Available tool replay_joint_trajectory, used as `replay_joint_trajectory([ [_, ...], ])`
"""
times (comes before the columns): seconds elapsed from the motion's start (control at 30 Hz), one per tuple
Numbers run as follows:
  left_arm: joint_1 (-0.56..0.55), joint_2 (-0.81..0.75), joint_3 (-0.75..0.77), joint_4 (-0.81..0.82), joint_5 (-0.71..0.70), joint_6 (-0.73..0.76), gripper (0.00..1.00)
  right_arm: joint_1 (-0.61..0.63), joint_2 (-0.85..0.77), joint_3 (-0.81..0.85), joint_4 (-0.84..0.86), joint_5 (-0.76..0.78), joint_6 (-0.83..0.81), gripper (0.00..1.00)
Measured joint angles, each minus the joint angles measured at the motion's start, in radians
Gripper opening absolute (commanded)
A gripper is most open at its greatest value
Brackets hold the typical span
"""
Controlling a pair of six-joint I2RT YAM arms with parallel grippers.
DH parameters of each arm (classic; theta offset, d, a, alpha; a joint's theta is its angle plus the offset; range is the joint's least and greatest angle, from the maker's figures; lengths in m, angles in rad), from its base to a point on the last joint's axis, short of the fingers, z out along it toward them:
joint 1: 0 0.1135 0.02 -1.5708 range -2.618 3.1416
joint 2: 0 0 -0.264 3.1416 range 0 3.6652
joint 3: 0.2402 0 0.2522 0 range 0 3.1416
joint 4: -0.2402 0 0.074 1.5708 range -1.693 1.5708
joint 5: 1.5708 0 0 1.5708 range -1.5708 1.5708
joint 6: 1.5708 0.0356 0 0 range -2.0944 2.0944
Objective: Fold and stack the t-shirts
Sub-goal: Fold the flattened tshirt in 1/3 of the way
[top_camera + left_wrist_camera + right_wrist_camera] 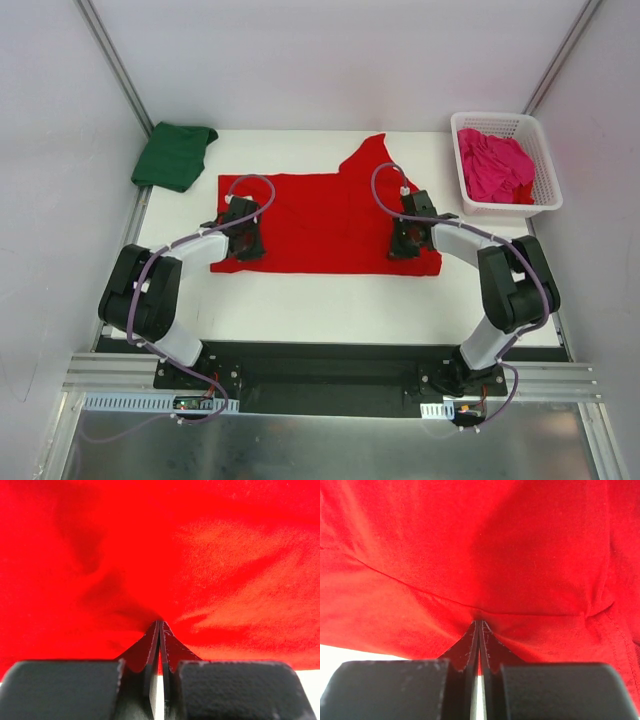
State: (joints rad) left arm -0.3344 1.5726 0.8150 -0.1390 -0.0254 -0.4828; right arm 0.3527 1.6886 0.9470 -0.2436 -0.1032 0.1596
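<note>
On table (330,300), red t-shirt (330,215) pinched in left fingers (149,652), right fingers (468,650)

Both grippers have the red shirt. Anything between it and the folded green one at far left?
Nothing visible. The left gripper and right gripper are shut on the red t-shirt; only a strip of bare table separates it from the green t-shirt. The white basket stands off at far right.

White-and-black arms (190,247), looping purple cables (248,178), matte black fingers (147,652)
</note>
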Motion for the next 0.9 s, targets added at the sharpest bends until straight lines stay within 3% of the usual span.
replay_joint_trajectory([
  [0.6, -0.007, -0.177, -0.179, 0.019, 0.084, -0.098, 0.00, 0.054, -0.149, -0.142, -0.064, 0.036, 0.061, 0.02],
  [0.9, -0.048, -0.365, -0.294, -0.039, 0.105, -0.144, 0.00, 0.108, -0.262, -0.246, -0.096, 0.036, 0.115, 0.02],
])
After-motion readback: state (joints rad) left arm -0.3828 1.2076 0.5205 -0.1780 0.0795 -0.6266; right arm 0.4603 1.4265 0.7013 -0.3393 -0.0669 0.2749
